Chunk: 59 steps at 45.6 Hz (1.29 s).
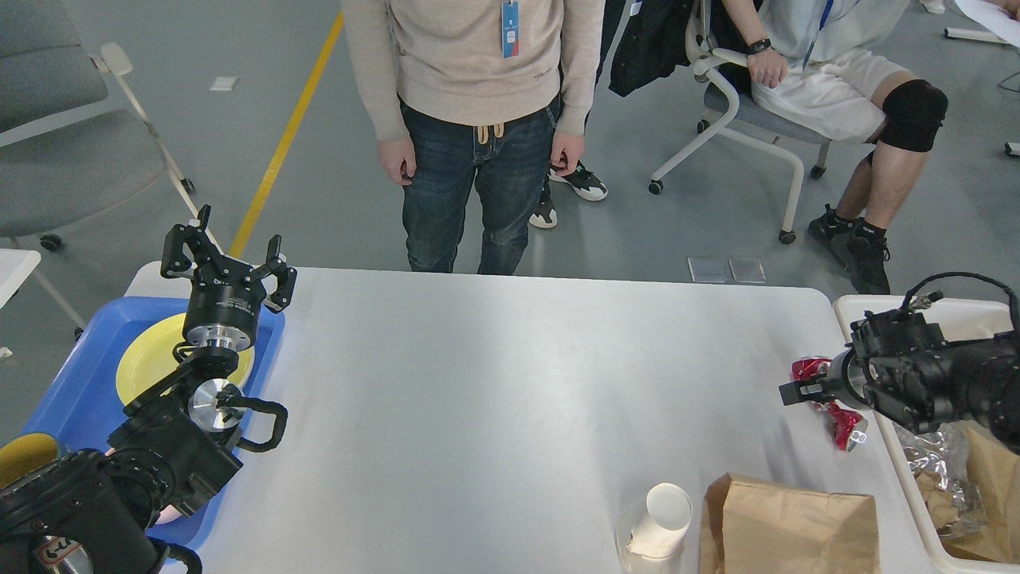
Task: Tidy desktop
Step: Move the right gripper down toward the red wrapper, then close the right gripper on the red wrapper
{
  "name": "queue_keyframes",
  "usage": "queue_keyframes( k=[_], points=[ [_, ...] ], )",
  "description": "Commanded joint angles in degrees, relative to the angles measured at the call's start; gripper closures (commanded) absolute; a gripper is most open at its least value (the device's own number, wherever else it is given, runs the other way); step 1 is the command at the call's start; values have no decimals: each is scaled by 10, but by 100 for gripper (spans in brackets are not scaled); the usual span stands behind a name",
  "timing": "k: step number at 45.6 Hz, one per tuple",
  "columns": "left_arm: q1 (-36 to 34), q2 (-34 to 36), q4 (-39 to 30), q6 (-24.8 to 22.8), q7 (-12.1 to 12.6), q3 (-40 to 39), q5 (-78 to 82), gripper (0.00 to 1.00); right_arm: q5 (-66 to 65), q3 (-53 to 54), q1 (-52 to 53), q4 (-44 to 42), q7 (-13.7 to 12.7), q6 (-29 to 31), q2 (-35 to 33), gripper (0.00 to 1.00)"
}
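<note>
The white tabletop [494, 383], broad, stiff and smooth, carries a light, crushable red drink can [841, 418] at its right edge, best pinched at a crumpled fold, where the right claw [789, 393] cannot be judged, while the left claw [227, 259] is held spread and empty.

No lettering is legible; the standing person's blue badge [510, 29] is too small to read
</note>
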Motion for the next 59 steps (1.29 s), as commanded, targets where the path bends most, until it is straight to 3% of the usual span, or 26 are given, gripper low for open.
queue_keyframes(
  k=[1, 10, 17, 25, 30, 33, 41, 50, 59],
  points=[
    [0, 0, 0, 0, 0, 0, 0, 3, 2, -1, -72, -106, 0, -21, 51, 0],
    [0, 0, 0, 0, 0, 0, 0, 3, 2, 0, -105, -146, 1, -32, 63, 5],
    [0, 0, 0, 0, 0, 0, -1, 3, 0, -4, -112, -145, 1, -38, 63, 35],
    [0, 0, 0, 0, 0, 0, 0, 3, 1, -4, -112, -145, 1, -38, 63, 45],
    [0, 0, 0, 0, 0, 0, 0, 3, 2, -3, -112, -145, 1, -37, 62, 63],
    [0, 0, 0, 0, 0, 0, 0, 3, 2, -2, -109, -145, 1, -37, 60, 80],
    [0, 0, 0, 0, 0, 0, 0, 3, 2, 0, -85, -137, 4, -31, 58, 100],
    [0, 0, 0, 0, 0, 0, 0, 3, 3, -3, -15, -85, 5, -2, 41, 100],
    [0, 0, 0, 0, 0, 0, 0, 3, 2, 3, 191, 128, 6, 77, -74, 100]
  ],
)
